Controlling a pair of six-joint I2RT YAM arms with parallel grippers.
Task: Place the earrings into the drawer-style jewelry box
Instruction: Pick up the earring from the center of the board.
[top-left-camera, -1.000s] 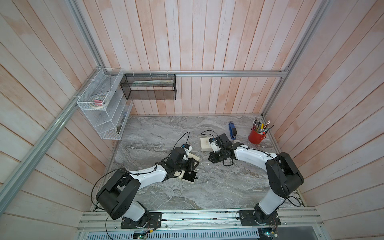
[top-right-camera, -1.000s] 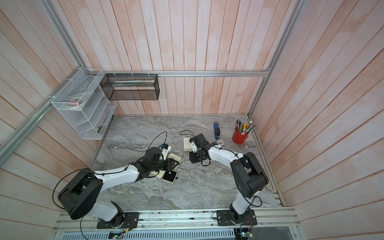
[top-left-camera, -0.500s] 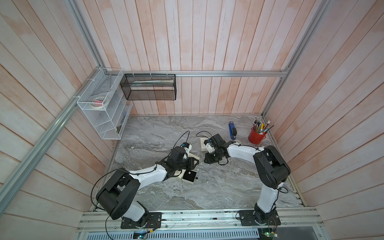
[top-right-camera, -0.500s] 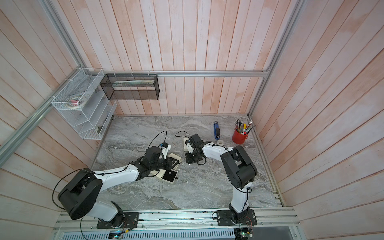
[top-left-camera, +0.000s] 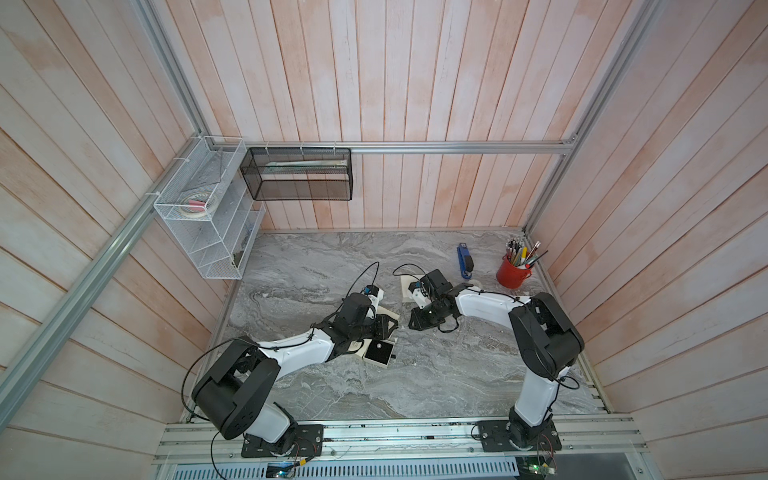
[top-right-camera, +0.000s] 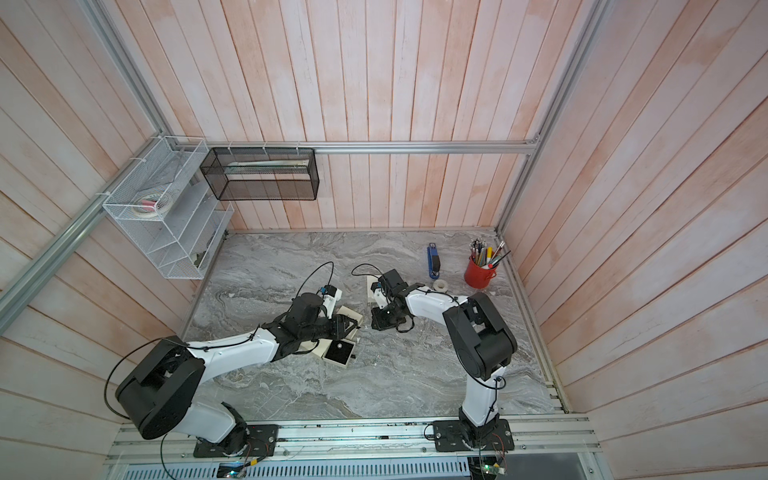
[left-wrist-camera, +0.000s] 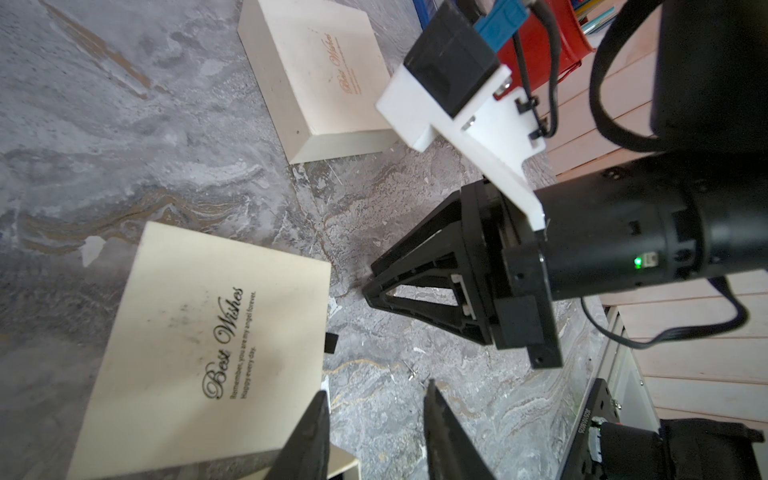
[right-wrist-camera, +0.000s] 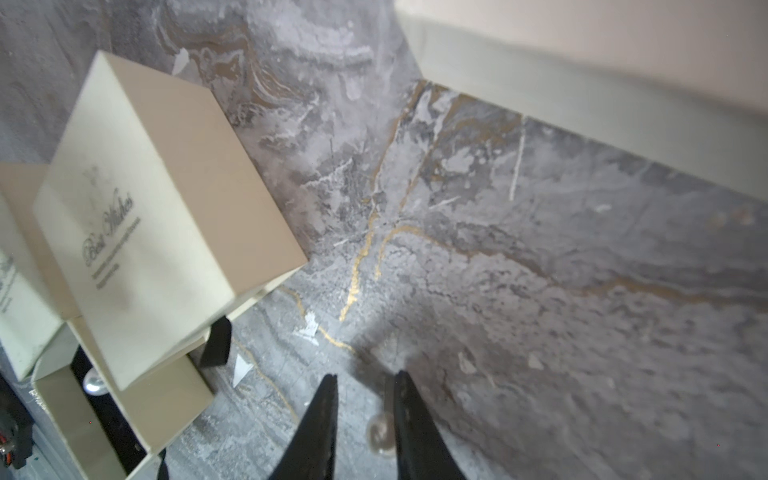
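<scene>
Right end effector stands parted around an earring, left end effector parted, empty.

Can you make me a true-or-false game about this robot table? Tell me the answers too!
1. The pen cup is red. True.
2. The stapler is green. False: it is blue.
3. The cream jewelry box says "Happy Birthday". False: it says "Best Wishes".
4. Its drawer is pulled open. True: the black lining shows, with a pale round earring inside.
5. The black mesh basket stands on the table. False: it hangs on the back wall, above the table.
</scene>
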